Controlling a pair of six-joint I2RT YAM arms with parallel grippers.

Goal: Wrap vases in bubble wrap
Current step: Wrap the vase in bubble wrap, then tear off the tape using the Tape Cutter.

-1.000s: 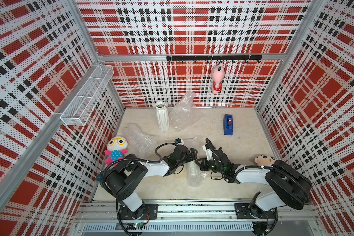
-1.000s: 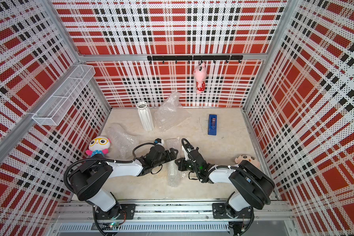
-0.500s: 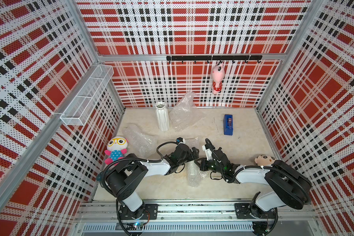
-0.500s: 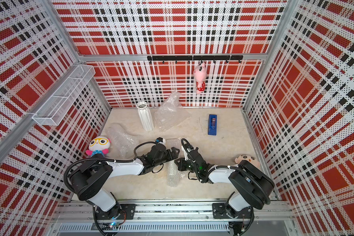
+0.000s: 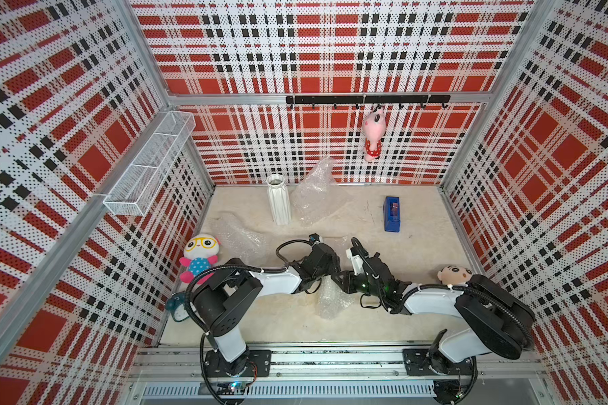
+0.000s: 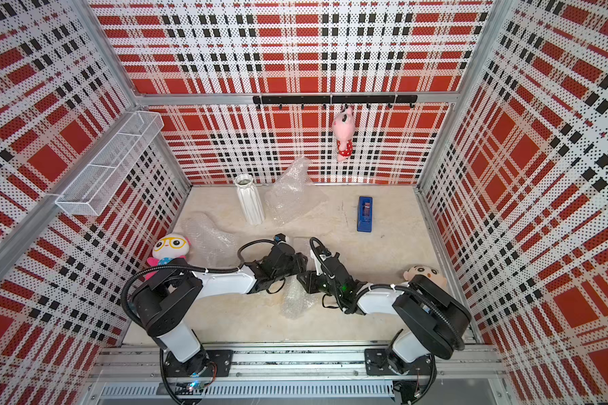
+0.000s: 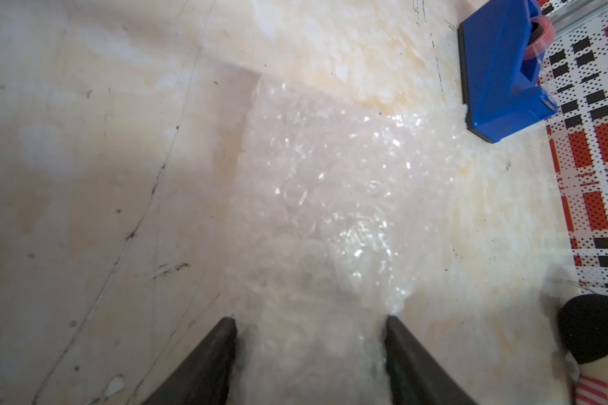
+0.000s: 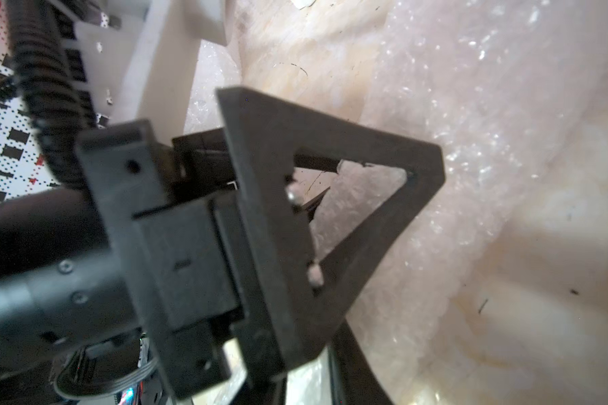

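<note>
Found lying just 6 o'clock of centre on the beige marbled desk (image 5: 418,252): a rolled bundle of clear bubble wrap (image 5: 328,302), contents not discernible. Seen from the left wrist with the black left claw (image 7: 309,326) astride it, fingers (image 7: 204,368) apart, one at either edge; cannot tell whether grasped or merely flanked. Located the black right claw (image 5: 340,280) just beside the bundle's 1 o'clock end; cannot tell whether released or clenched. Noted upright at 11 o'clock, near the back wall: tall white ribbed ceramic vase (image 5: 278,201), bare, with a crumpled clear bubble-wrap sheet (image 5: 315,194) just beside it at 3 o'clock. Logged a loose sheet (image 5: 241,240) at 9 o'clock, a blue tape dispenser (image 5: 392,214) at 1 o'clock.
</note>
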